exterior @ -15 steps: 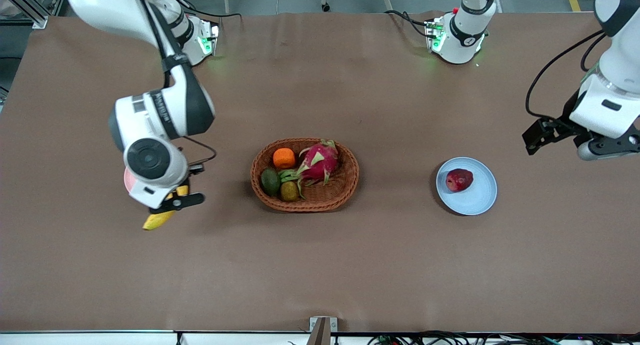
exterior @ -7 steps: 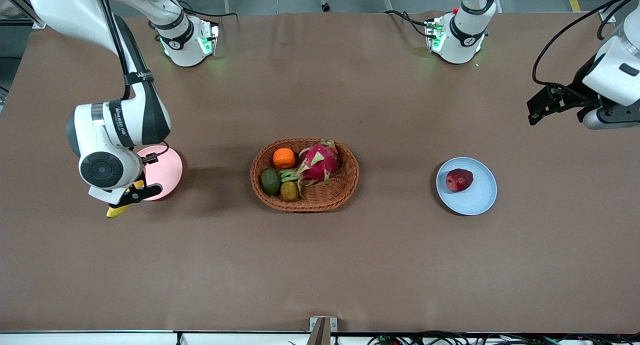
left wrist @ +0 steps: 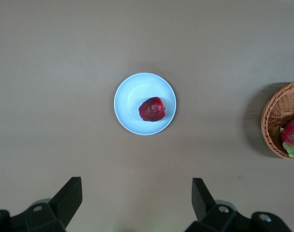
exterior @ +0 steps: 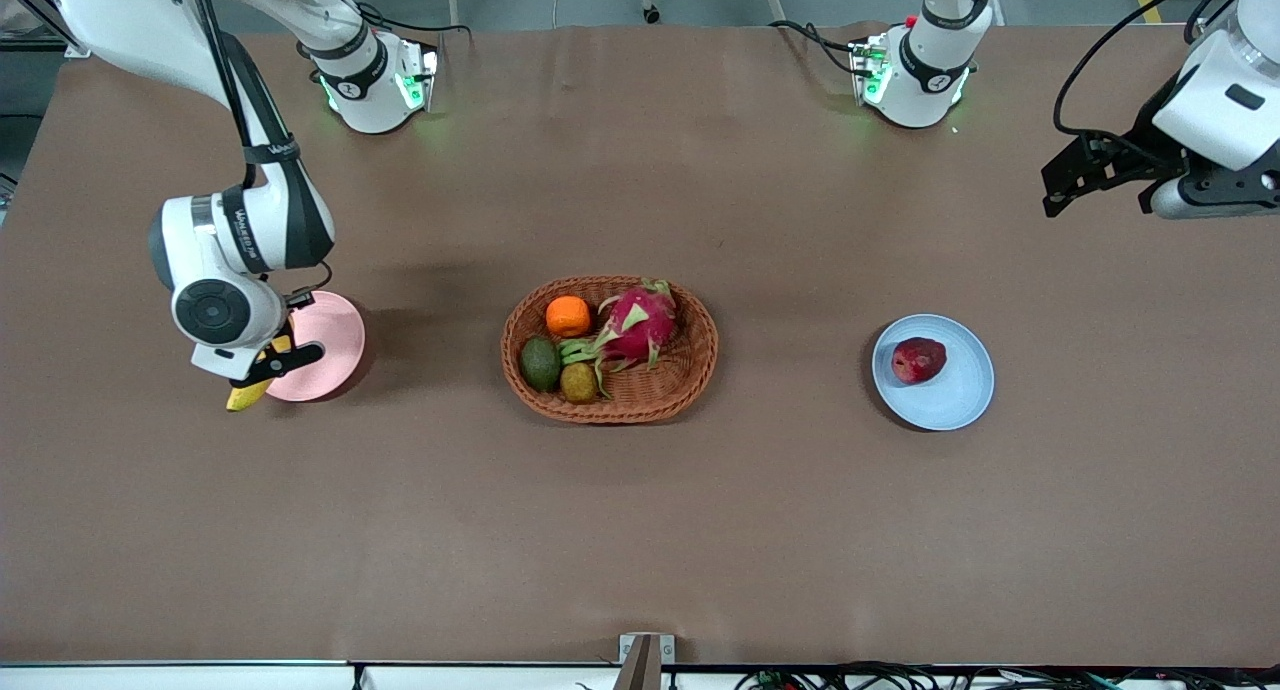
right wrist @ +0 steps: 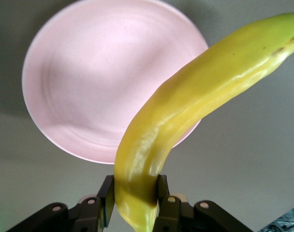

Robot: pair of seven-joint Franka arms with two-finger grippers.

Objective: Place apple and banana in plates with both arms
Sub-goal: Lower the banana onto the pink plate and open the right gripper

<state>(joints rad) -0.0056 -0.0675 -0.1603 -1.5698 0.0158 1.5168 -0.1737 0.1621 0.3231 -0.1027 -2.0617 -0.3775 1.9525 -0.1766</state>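
My right gripper (exterior: 268,362) is shut on the yellow banana (exterior: 246,392) and holds it over the edge of the pale pink plate (exterior: 330,345). In the right wrist view the banana (right wrist: 195,111) sits clamped between the fingers (right wrist: 106,200) and crosses the rim of the pink plate (right wrist: 89,87). The dark red apple (exterior: 917,359) lies on the light blue plate (exterior: 955,390). My left gripper (exterior: 1075,175) is open and empty, up in the air over the table's left-arm end. The left wrist view shows the apple (left wrist: 152,108) on the blue plate (left wrist: 130,96).
An oval wicker basket (exterior: 690,370) stands mid-table between the plates, holding a dragon fruit (exterior: 638,322), an orange (exterior: 567,316), an avocado (exterior: 540,362) and a kiwi (exterior: 578,381). The basket's edge (left wrist: 275,113) shows in the left wrist view.
My right gripper has carried the banana toward the right arm's end of the table, then back over the pink plate's edge. My left gripper has risen and drawn away from the blue plate.
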